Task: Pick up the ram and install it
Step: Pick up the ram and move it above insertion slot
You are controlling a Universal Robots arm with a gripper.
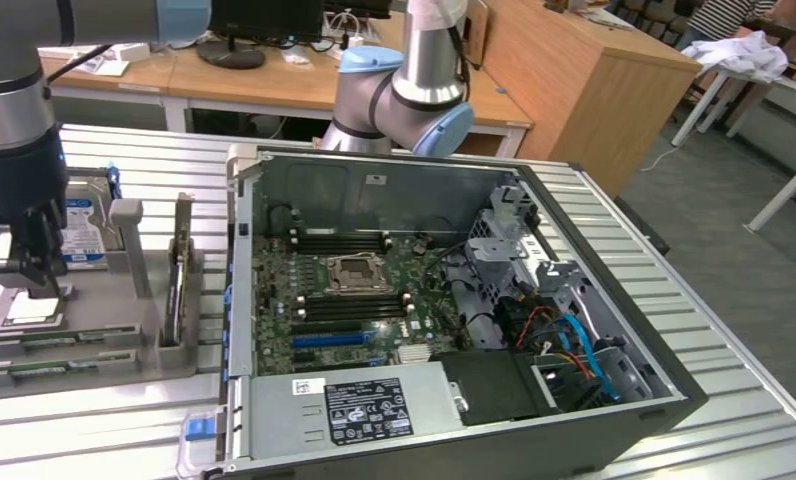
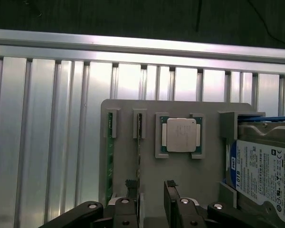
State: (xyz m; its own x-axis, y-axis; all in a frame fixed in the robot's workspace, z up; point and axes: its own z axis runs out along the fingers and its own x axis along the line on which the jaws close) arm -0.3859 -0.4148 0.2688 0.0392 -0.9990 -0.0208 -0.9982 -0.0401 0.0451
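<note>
Green and thin, the ram (image 2: 138, 156) stands on edge in a slot of the grey holder (image 2: 128, 105). It is in line with one finger (image 2: 133, 211) of the tool (image 2: 151, 194) rather than in the gap between the two, and whether that finger touches it cannot be told. The tool's jaws are partly open and grasp nothing. A second green stick (image 2: 109, 156) sits in the next slot, farther from the tool on the same side. On the tool's other side lies the square silver processor (image 2: 181, 135), and beyond that the hard drive (image 2: 263, 175) with its blue-white label. In the exterior view the tool hangs low over the holder on the ribbed metal tabletop (image 1: 105, 430), well apart from the open computer case (image 1: 358, 185).
</note>
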